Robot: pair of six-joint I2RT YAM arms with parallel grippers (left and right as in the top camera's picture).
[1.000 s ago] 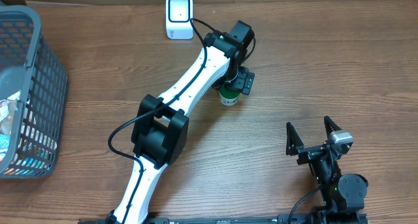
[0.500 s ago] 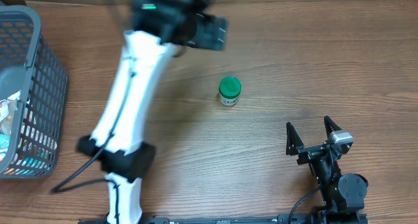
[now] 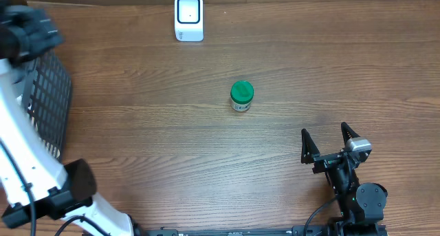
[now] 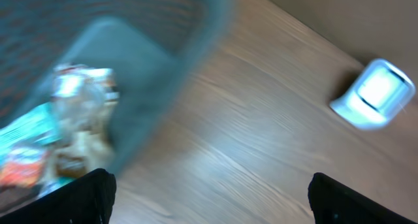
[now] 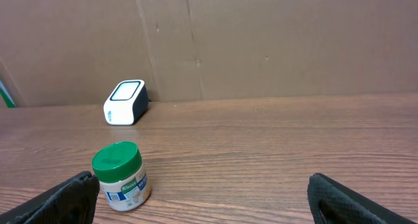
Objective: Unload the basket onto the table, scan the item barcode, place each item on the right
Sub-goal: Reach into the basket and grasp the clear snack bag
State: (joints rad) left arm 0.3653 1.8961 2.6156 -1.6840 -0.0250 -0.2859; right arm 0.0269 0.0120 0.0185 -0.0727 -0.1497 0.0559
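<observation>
As the table lies under the overhead camera, entries run largest first.
Table (image 3: pixel 289 50): wood-grain top, with a brown board wall along the far edge.
Left arm (image 3: pixel 20 160): white with black joints, reaching from the near left corner up the left edge, over the basket; blurred.
Basket (image 3: pixel 51 105): grey mesh, at the left edge, partly hidden by the left arm.
Basket contents: packets (image 4: pixel 72 126), blurred in the left wrist view; their kinds cannot be told.
Right arm (image 3: pixel 357 195): black, folded low at the near right.
Left gripper (image 4: pixel 212 198): far left, over the basket's rim; jaws spread wide with nothing between them.
Right gripper (image 3: pixel 323 131): near right; jaws spread wide and empty, pointing far across the table, with the jar ahead to the left.
Scanner (image 3: pixel 188 18): white, with a pale lit face, standing at the far edge left of centre, close to the wall.
Jar (image 3: pixel 241 95): small, green lid, white and blue label; upright at the table's middle and touched by nothing. It is nearer than the scanner and to its right, well apart from both grippers.
</observation>
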